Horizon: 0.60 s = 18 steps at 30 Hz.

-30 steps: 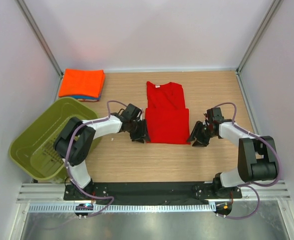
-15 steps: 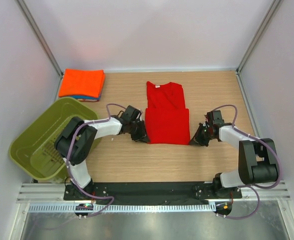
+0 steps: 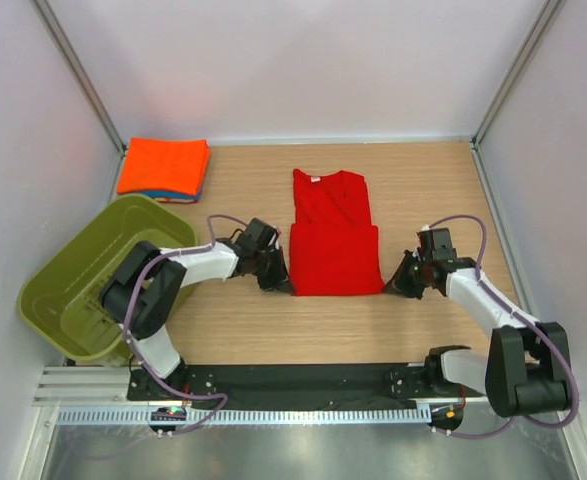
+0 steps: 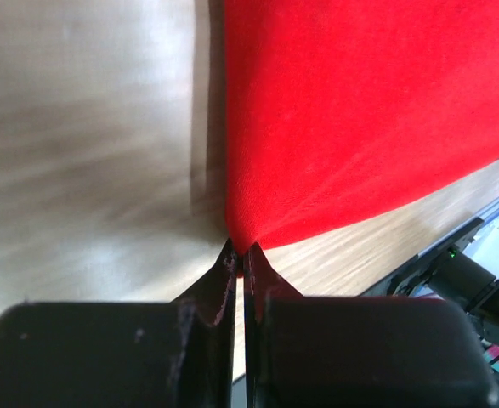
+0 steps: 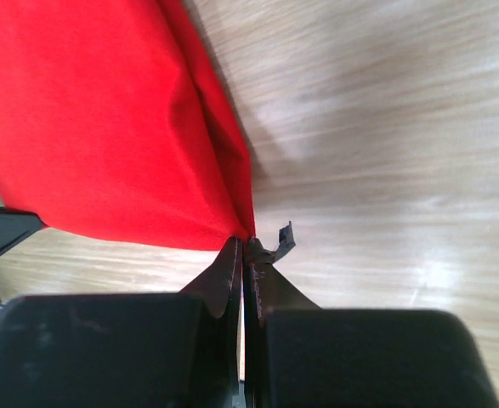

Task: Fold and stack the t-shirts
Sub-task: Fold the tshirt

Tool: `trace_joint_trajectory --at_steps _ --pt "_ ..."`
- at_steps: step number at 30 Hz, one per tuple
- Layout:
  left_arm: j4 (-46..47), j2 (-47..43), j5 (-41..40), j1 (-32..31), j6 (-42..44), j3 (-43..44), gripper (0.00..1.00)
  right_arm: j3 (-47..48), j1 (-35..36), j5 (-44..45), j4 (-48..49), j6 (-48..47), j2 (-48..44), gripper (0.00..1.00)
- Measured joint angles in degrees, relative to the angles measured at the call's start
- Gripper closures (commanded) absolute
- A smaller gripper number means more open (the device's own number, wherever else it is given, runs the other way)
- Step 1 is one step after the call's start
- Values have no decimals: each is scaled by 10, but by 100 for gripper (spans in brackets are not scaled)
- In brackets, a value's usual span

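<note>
A deep red t-shirt [image 3: 333,235] lies in the middle of the table, its lower part doubled over, a small white neck label at the far end. My left gripper [image 3: 282,284] is shut on the near left corner of the red t-shirt [image 4: 351,110]; its tips [image 4: 240,253] pinch the cloth. My right gripper [image 3: 391,284] is shut on the near right corner of the red t-shirt [image 5: 87,119], with the corner between its tips [image 5: 246,244]. At the back left, a folded orange t-shirt [image 3: 164,165] lies on a blue t-shirt [image 3: 163,196].
An olive-green plastic basket [image 3: 78,275] stands at the left, near the left arm. White walls with metal posts close in the table on three sides. A black rail [image 3: 303,380] carries the arm bases at the near edge.
Both grippers have closed on the near corners of the red t-shirt. The right arm has swung outward and the near edge of the shirt has drawn slightly wider.
</note>
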Motion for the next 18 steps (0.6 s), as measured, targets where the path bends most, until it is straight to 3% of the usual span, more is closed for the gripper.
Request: trace_joint_trajectory --at_steps 10,18 --pt "-63 -110 -20 -24 -20 -10 100 -3 28 13 -75 23 -125 99" --pt "-144 -161 -47 -34 -30 28 100 51 33 27 -154 38 -211 99"
